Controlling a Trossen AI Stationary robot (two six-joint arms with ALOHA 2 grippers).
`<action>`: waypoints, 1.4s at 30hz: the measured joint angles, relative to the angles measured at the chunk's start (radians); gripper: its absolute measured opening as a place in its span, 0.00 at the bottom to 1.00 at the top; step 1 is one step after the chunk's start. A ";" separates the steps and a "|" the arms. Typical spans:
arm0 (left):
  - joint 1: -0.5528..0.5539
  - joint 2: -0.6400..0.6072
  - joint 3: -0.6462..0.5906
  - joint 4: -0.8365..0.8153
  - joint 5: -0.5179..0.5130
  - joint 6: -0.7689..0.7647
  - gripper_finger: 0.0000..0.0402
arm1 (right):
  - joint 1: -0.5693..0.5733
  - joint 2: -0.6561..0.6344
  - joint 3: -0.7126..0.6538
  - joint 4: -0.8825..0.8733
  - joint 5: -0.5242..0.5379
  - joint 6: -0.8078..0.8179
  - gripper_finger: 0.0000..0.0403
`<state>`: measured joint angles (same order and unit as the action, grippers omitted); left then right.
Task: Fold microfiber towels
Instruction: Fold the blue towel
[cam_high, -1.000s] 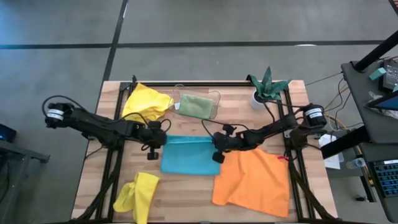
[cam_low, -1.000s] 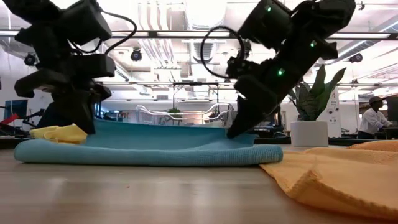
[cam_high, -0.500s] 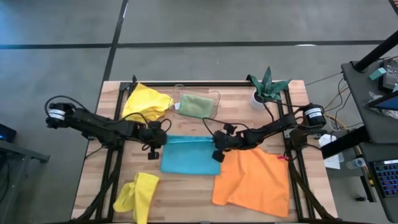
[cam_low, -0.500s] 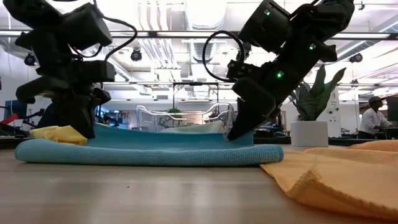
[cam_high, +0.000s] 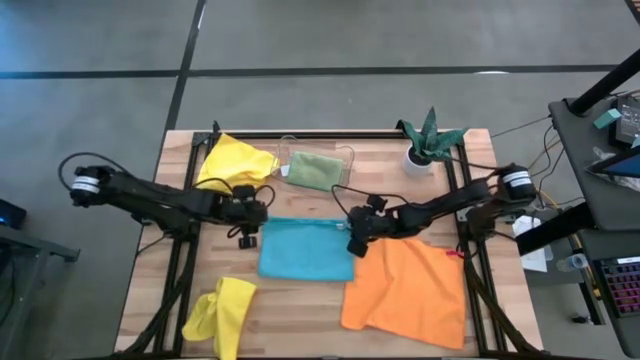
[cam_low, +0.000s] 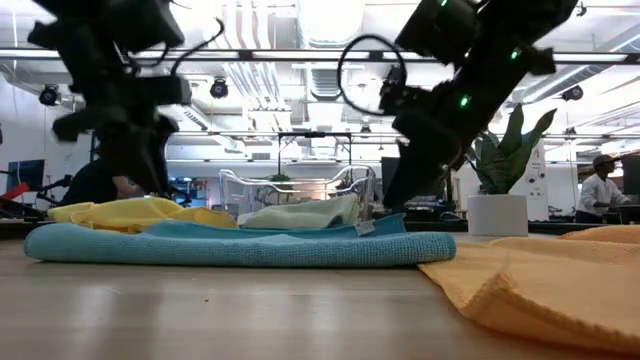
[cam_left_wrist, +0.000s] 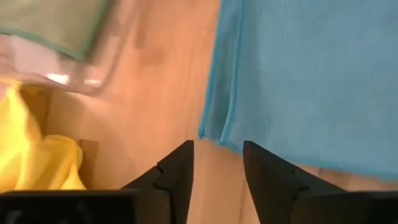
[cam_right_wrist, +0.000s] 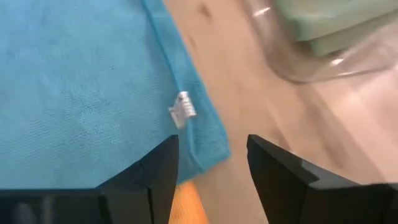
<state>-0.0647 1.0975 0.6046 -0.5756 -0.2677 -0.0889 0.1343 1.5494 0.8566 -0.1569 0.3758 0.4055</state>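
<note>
The turquoise towel (cam_high: 305, 248) lies folded flat on the table's middle, its white tag (cam_right_wrist: 182, 109) near the far right corner. My left gripper (cam_high: 256, 214) hovers open just above and off its far left corner (cam_left_wrist: 214, 134). My right gripper (cam_high: 352, 230) hovers open over the far right corner (cam_right_wrist: 211, 149). An orange towel (cam_high: 405, 290) lies spread at the near right. One yellow towel (cam_high: 235, 162) is bunched at the far left, another (cam_high: 220, 312) at the near left. A sage green towel (cam_high: 318, 168) lies folded in the clear tray.
The clear plastic tray (cam_high: 345, 155) stands just beyond the turquoise towel, close to both grippers. A small plant in a white pot (cam_high: 430, 140) stands at the far right. Bare wood shows in front of the turquoise towel, between the near yellow towel and the orange one.
Both grippers have opened and let go of the turquoise towel's far corners, then risen a little and tipped. The towel's far edge, held up before, has dropped and now lies flat on the layer below.
</note>
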 joint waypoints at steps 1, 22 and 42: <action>0.000 -0.017 0.009 -0.002 0.000 -0.020 0.32 | 0.009 -0.021 0.000 -0.022 0.018 0.012 0.45; -0.418 0.107 -0.030 0.912 -0.189 -0.032 0.33 | 0.688 0.035 -0.006 0.291 0.404 0.205 0.36; -0.397 0.445 0.204 1.047 0.099 0.070 0.33 | 0.737 0.178 -0.006 0.538 0.560 0.116 0.36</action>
<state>-0.4622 1.5421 0.8086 0.4719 -0.1687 -0.0192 0.8712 1.7270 0.8505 0.3807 0.9361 0.5214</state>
